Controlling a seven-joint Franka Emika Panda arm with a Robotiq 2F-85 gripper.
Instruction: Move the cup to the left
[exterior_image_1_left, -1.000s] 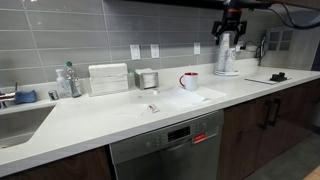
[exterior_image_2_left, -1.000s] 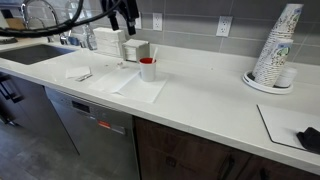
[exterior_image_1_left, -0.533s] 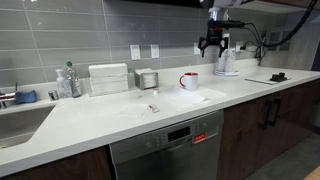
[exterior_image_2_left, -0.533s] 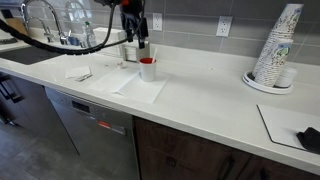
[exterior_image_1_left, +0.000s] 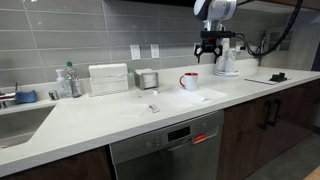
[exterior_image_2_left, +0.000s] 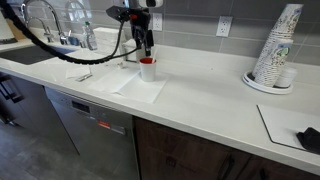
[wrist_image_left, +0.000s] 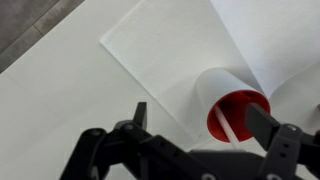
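The cup (exterior_image_1_left: 189, 81) is a small white mug with a red inside and a side handle. It stands on a white paper sheet (exterior_image_1_left: 197, 97) on the counter and shows in both exterior views (exterior_image_2_left: 148, 69). In the wrist view the cup (wrist_image_left: 232, 105) lies below the jaws, toward the right finger, with a thin white stick inside. My gripper (exterior_image_1_left: 208, 55) hangs open above and slightly beside the cup, not touching it; it also shows in an exterior view (exterior_image_2_left: 146, 47) and in the wrist view (wrist_image_left: 200, 122).
A silvery metal container (exterior_image_1_left: 147, 78), a white napkin box (exterior_image_1_left: 108, 78) and a clear bottle (exterior_image_1_left: 67, 81) stand along the tiled wall. A sink (exterior_image_1_left: 15, 120) lies at one end. A stack of paper cups (exterior_image_2_left: 274, 48) stands on a plate. A small packet (exterior_image_1_left: 153, 107) lies on the counter.
The arm has swung toward the cup and come lower, now hovering just above it. The cup has not moved.
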